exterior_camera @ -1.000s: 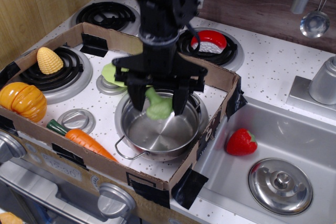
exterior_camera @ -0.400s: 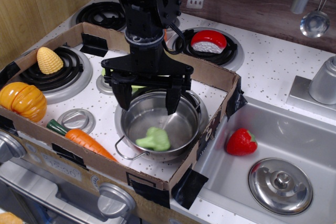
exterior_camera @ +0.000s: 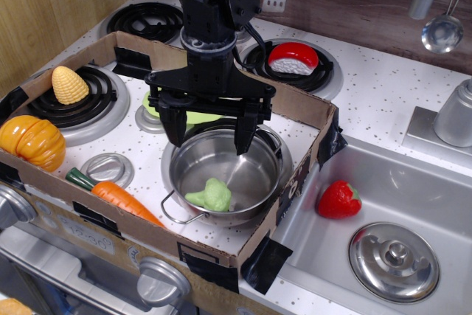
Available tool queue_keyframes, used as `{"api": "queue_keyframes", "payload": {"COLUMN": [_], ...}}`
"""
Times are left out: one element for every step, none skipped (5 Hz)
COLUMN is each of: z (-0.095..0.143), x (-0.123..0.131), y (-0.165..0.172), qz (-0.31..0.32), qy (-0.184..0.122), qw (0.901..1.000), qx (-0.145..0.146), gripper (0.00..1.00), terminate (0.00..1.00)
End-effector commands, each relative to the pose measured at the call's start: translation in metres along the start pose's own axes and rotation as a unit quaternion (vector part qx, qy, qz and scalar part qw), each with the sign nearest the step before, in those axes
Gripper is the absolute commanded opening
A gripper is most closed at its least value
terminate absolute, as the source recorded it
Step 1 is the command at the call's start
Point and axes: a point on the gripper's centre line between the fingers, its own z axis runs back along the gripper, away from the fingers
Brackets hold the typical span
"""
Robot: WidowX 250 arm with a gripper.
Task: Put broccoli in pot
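Observation:
The pale green broccoli lies inside the shiny steel pot, at its front left on the bottom. The pot stands in the cardboard tray on the toy stove. My black gripper hangs just above the pot's back rim, with its two fingers spread wide and nothing between them. It is apart from the broccoli.
In the tray are a corn cob, an orange pumpkin, a carrot and a light-green plate behind the gripper. A red-and-white piece sits on the back burner. A strawberry and a steel lid lie in the sink.
The broccoli left the gripper and dropped into the pot, then settled a little to the left. The gripper opened wide and rose slightly above the pot.

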Motion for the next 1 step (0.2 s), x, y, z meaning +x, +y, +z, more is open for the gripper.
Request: {"api": "queue_keyframes", "payload": {"z": [0.0121], "x": [0.0075], "y": [-0.0105], "qz": [0.001], "qy": [-0.019], "qw": [0.9998], "qx": [-0.008], "gripper": [1.00], "terminate": [1.00]}}
